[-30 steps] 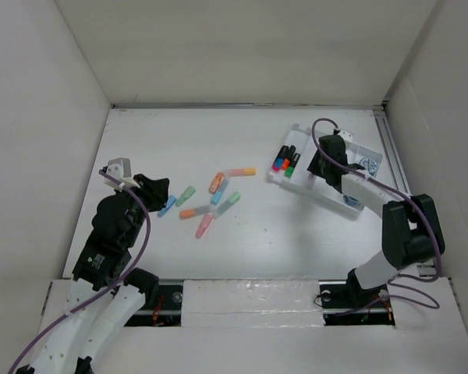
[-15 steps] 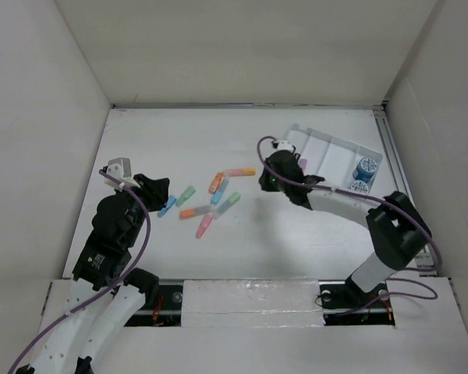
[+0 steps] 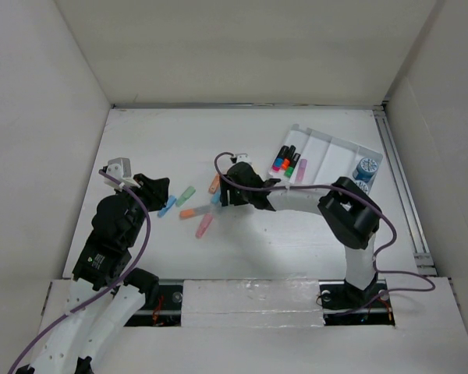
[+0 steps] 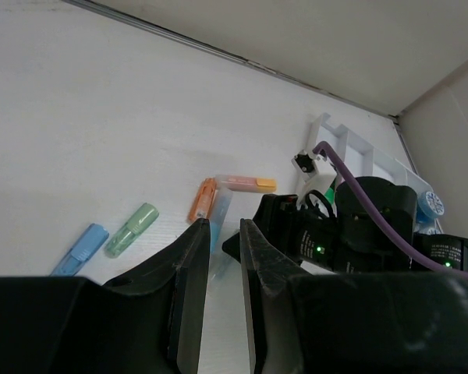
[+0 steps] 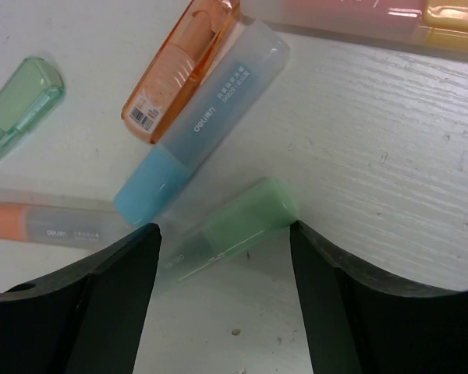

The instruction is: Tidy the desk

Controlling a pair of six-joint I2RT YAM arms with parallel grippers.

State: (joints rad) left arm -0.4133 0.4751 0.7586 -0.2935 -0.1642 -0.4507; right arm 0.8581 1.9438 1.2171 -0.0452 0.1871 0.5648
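So, your right gripper has its jaws spread wide on either side of the green highlighter, which lies flat in the middle of the desk. Your left gripper hangs over the desk's left side. Its jaws are just a narrow slit with nothing between them.

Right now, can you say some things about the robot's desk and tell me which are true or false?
The right claw is open around a green highlighter. True.
The white tray is empty. False: colored markers sit in it.
The left claw holds a highlighter. False: it holds nothing.
An orange highlighter lies against a blue highlighter. True.
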